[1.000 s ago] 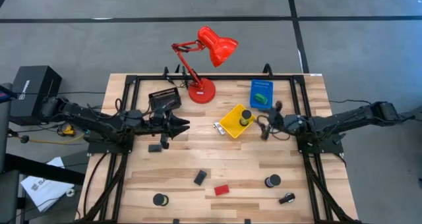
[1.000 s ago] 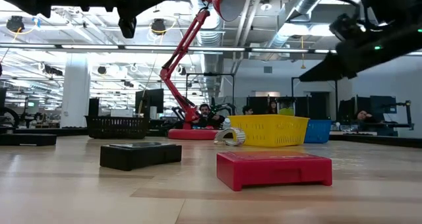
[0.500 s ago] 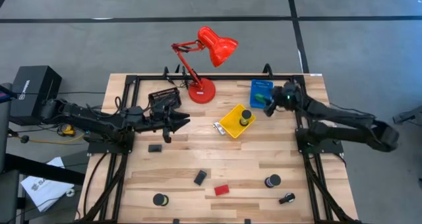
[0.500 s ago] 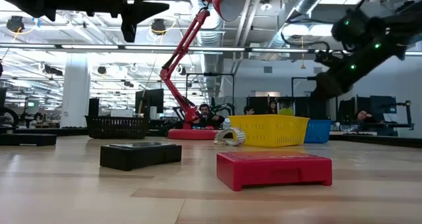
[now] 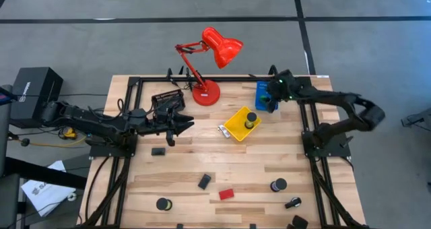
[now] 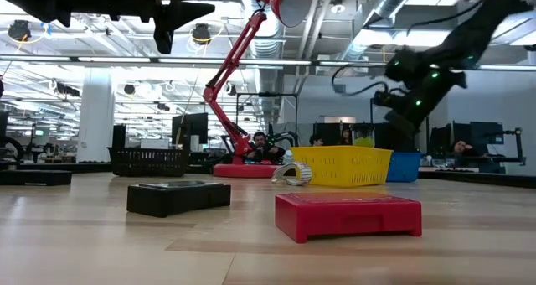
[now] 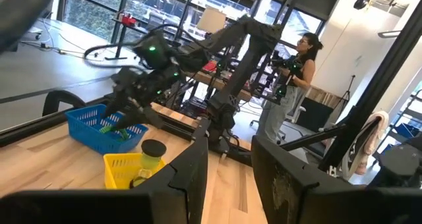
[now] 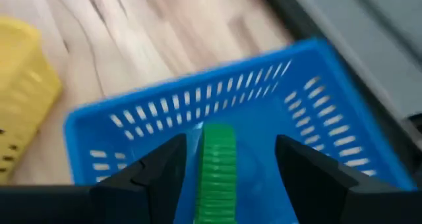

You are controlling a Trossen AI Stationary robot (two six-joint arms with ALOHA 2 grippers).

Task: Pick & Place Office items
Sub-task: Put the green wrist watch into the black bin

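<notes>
The tabletop carries a red desk lamp at its far edge, and that lamp serves as the landmark here. The biggest change is in the right arm: a second ago it was stretched out beside the yellow tray, and now it has swung down and away, so the right gripper hangs over the blue tray, the tray farthest from the lamp. Its fingers stand apart, with a green cylinder showing between them; it already lies in the tray. I judge the open gripper is reaching down for it.

The left arm has hardly moved. The left gripper hovers beside the black tray, just on the lamp's other side, fingers part open with nothing between them.

A black-lidded jar stands in the yellow tray, with a silvery clip just beside that tray. Much remains loose well in front of the lamp: a black block, another black block, a red block and two more black-lidded jars.
</notes>
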